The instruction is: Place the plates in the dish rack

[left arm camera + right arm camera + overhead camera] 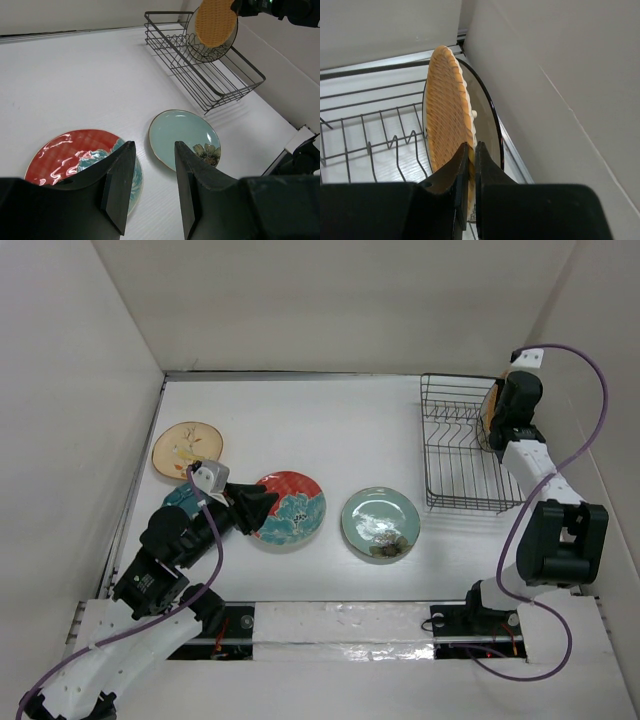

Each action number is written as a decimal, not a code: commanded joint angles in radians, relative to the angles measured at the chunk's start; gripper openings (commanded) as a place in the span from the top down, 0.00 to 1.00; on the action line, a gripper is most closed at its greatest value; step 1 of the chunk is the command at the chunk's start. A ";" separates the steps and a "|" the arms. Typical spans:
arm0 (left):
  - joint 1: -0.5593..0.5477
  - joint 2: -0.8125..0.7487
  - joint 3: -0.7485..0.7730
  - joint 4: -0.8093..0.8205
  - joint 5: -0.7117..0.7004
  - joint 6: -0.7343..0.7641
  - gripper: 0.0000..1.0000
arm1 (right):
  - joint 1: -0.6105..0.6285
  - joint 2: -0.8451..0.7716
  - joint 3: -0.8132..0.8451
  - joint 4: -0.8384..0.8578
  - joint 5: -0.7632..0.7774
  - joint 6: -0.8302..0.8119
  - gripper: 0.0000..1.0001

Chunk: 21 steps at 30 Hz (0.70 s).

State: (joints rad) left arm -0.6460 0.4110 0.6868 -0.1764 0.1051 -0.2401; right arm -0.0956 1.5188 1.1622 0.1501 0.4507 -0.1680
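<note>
At the black wire dish rack, the right hand pinched the stiff, probably fragile round orange plate by its rim, while the left hand stood apart, empty.

Orange plate, red-and-teal floral plate, pale green plate, tan floral plate, black rack.

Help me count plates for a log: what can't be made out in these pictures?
- Top view: the teal blue plate lies mostly under the left arm; only a sliver shows.
- Top view: the right arm hides most of the orange plate.
- Right wrist view: the orange plate covers most of the clear glass plate, and the right gripper hides the orange plate's lower edge, so seating in the dish rack is unclear.
</note>
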 commanded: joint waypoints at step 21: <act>-0.004 0.011 0.019 0.045 0.012 0.010 0.63 | -0.006 0.003 -0.045 0.077 -0.073 0.272 0.50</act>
State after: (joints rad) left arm -0.6460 0.4183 0.6868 -0.1761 0.1215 -0.2398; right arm -0.0990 1.5826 1.1004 0.2211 0.3748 -0.0212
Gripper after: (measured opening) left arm 0.371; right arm 0.470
